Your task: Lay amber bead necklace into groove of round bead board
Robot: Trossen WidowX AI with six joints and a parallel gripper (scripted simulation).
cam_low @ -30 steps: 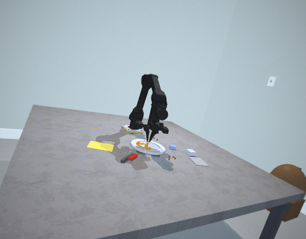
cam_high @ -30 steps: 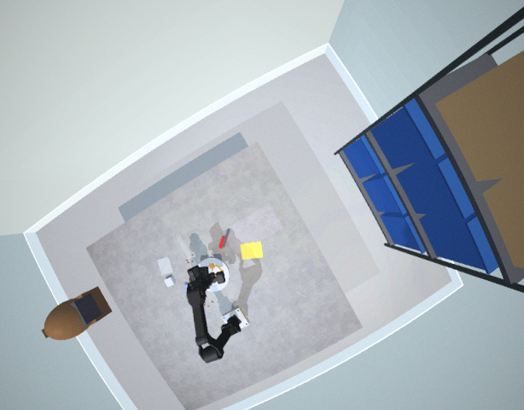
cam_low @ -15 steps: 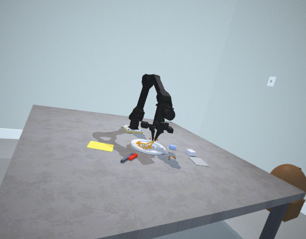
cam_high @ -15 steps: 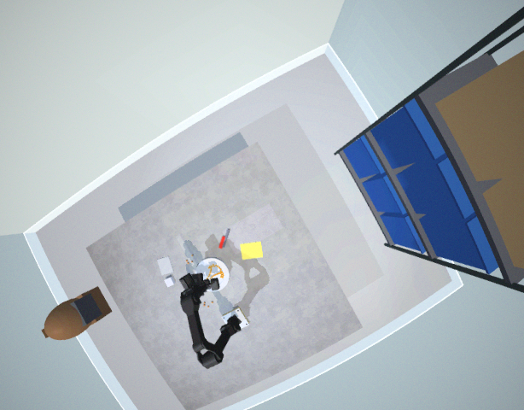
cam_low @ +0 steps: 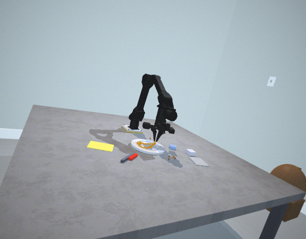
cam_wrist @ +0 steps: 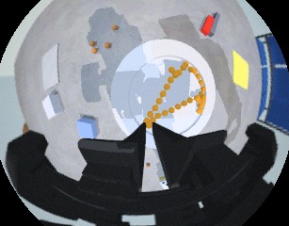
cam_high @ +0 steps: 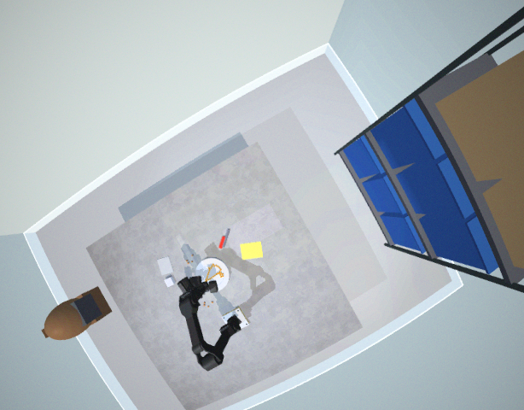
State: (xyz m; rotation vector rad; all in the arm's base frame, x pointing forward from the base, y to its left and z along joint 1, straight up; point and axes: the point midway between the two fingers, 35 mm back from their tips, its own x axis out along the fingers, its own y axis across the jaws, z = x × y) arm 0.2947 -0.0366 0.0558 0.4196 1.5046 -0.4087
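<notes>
With clock hours read around the board in the wrist view, the board (cam_high: 224,282) (cam_low: 161,151) (cam_wrist: 123,75) is plain white and the necklace (cam_high: 219,266) (cam_low: 147,148) (cam_wrist: 167,87) amber-orange. At one o'clock the tool (cam_high: 222,242) (cam_low: 132,157) (cam_wrist: 207,24) is red and dark grey; toward three, the card (cam_high: 251,250) (cam_low: 100,146) (cam_wrist: 240,70) is solid yellow. The gripper (cam_high: 206,283) (cam_low: 155,142) (cam_wrist: 148,124) at six is black. The block (cam_low: 172,147) (cam_wrist: 88,127) at eight is blue, the box (cam_high: 169,281) (cam_low: 190,152) (cam_wrist: 53,104) at nine whitish, the loose beads (cam_high: 189,260) (cam_low: 173,156) (cam_wrist: 107,45) at ten brownish orange. The table (cam_high: 297,308) (cam_low: 122,192) (cam_wrist: 64,38) is mottled grey.
</notes>
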